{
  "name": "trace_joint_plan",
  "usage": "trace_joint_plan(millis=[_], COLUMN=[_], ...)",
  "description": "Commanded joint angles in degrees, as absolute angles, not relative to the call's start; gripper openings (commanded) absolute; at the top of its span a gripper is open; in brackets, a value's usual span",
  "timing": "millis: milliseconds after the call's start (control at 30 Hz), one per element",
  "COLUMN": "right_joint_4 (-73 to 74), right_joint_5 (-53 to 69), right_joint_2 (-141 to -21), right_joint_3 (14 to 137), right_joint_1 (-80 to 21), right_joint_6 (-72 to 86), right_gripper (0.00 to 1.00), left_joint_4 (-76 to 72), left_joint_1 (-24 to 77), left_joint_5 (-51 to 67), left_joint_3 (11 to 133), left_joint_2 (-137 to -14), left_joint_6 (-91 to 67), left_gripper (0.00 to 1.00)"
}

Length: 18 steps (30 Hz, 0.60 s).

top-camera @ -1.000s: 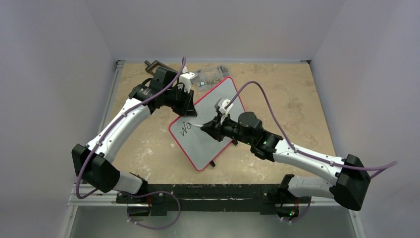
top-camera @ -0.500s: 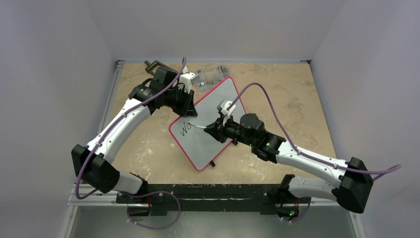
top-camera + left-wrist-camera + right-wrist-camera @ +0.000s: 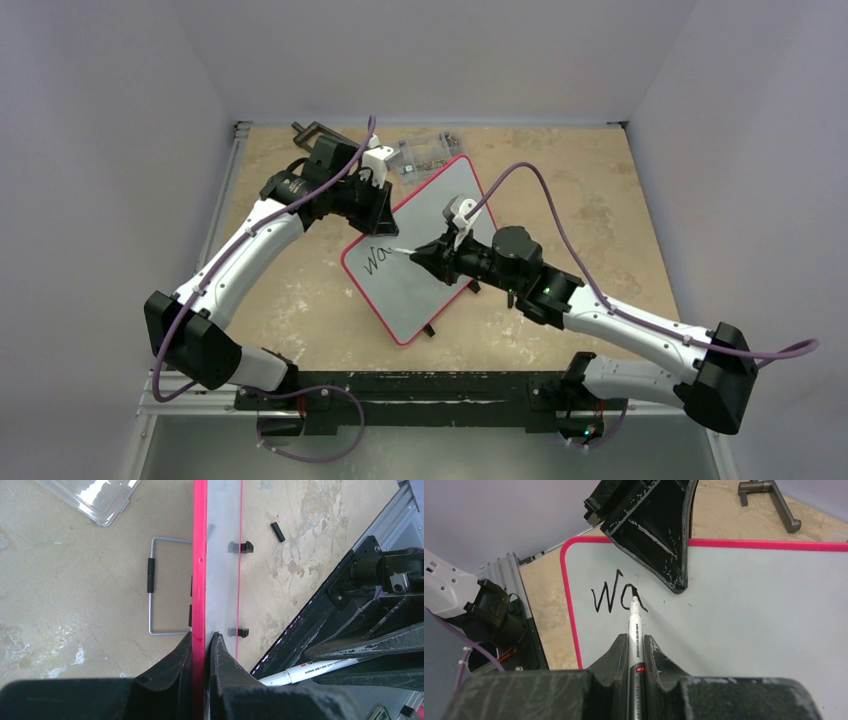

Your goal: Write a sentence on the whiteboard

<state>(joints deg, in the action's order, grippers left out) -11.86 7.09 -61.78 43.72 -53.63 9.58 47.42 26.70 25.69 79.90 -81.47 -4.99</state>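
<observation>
The whiteboard (image 3: pixel 402 300), white with a thin red rim, stands tilted in the middle of the table. My left gripper (image 3: pixel 388 228) is shut on its upper left edge; in the left wrist view the two jaws (image 3: pixel 202 636) pinch the red rim (image 3: pixel 200 555). My right gripper (image 3: pixel 422 254) is shut on a white marker (image 3: pixel 635 625). The marker's tip touches the board (image 3: pixel 749 610) at the second letter of the sentence (image 3: pixel 616 597), which reads roughly "Wa" (image 3: pixel 375 258) in black.
A clear plastic box (image 3: pixel 425 152) of small parts lies behind the board. A dark metal handle (image 3: pixel 312 130) sits at the back left. Under the board, a wire stand (image 3: pixel 152 592) and a small black piece (image 3: pixel 277 532) lie on the tan table.
The right gripper and marker have shifted slightly up and to the right across the board, adding to the second letter. The left gripper has stayed clamped on the rim.
</observation>
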Motion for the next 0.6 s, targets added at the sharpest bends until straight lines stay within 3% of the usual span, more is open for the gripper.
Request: trace_joint_plan(millis=[0, 567], right_joint_4=[-15.51, -16.21], right_joint_5=[6.35, 2.16], right_joint_2=[-63.30, -66.50], right_joint_3=[47.58, 46.51], right_joint_1=[-53.53, -53.53], right_joint_6=[10.18, 10.25], right_gripper=[0.00, 0.00], left_joint_4=[51.42, 51.41], left_joint_1=[26.21, 26.19], left_joint_5=[9.32, 9.47], left_joint_3=[78.13, 78.13], left_joint_2=[-81.63, -81.39], left_joint_6=[1.56, 1.57], left_gripper=[0.00, 0.00])
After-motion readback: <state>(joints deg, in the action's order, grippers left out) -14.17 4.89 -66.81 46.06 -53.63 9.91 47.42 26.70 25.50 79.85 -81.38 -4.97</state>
